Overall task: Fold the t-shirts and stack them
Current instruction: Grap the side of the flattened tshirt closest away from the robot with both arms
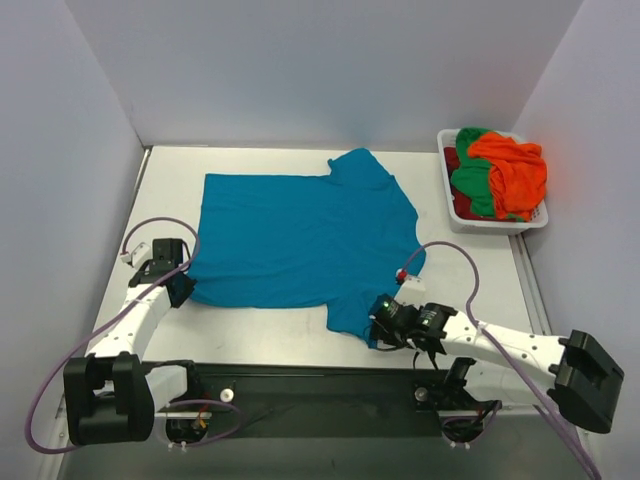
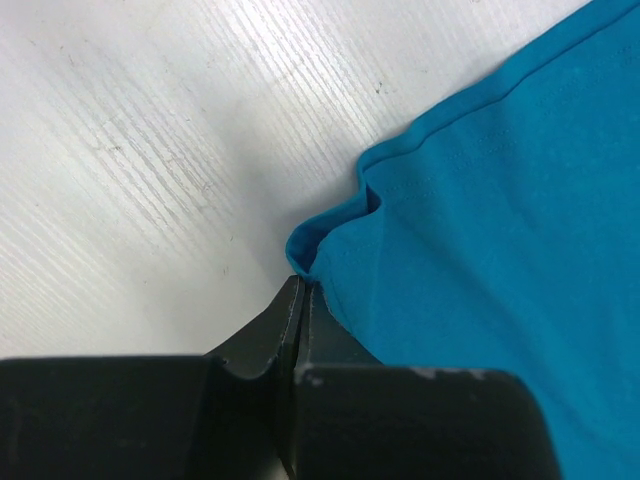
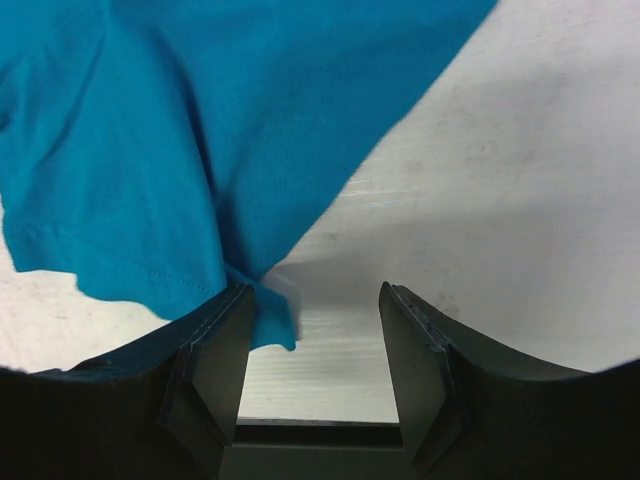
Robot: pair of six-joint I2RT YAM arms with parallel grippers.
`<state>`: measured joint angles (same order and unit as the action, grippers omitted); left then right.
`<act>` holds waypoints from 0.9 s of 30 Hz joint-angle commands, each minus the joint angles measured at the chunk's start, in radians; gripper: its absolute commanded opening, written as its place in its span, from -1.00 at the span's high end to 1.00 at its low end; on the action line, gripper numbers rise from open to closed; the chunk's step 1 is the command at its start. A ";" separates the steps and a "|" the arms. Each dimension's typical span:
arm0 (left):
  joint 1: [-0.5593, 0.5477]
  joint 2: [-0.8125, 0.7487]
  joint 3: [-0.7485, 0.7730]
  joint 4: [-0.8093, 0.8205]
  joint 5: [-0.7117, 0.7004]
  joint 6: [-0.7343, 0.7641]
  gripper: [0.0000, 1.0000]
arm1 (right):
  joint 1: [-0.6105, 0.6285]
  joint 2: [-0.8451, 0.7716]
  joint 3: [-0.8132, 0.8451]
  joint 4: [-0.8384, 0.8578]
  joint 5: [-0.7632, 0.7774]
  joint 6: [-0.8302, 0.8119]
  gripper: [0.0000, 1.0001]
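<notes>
A teal t-shirt (image 1: 300,235) lies spread flat on the white table, collar end toward the right. My left gripper (image 1: 182,290) is at its near left corner, with the jaws shut on the hem corner (image 2: 300,270); the teal cloth (image 2: 500,200) runs off to the right. My right gripper (image 1: 378,330) is at the shirt's near right sleeve and stands open. In the right wrist view a tip of teal fabric (image 3: 270,320) hangs just inside my right gripper (image 3: 315,290), against the left finger (image 3: 215,350). Orange (image 1: 520,175), green (image 1: 470,180) and dark red (image 1: 452,160) t-shirts are heaped in the basket.
A white plastic basket (image 1: 490,225) stands at the back right of the table. White walls enclose the table on the left, back and right. Bare tabletop (image 1: 260,325) runs between the shirt's near edge and the arm bases.
</notes>
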<state>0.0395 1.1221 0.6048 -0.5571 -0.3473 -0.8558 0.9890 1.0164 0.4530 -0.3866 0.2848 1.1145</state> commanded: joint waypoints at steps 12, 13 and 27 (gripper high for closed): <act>-0.004 -0.031 0.016 0.009 0.034 0.009 1.00 | 0.148 0.269 0.073 0.060 0.005 0.051 0.81; -0.004 -0.036 0.016 0.010 0.034 0.008 1.00 | 0.149 0.245 0.064 0.057 0.005 0.059 0.90; -0.004 -0.079 0.001 -0.012 0.034 0.011 1.00 | 0.166 -0.340 -0.030 -0.372 0.068 0.172 1.00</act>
<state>0.0387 1.0790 0.6044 -0.5594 -0.3096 -0.8528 1.1412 0.7399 0.4168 -0.5613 0.3035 1.2304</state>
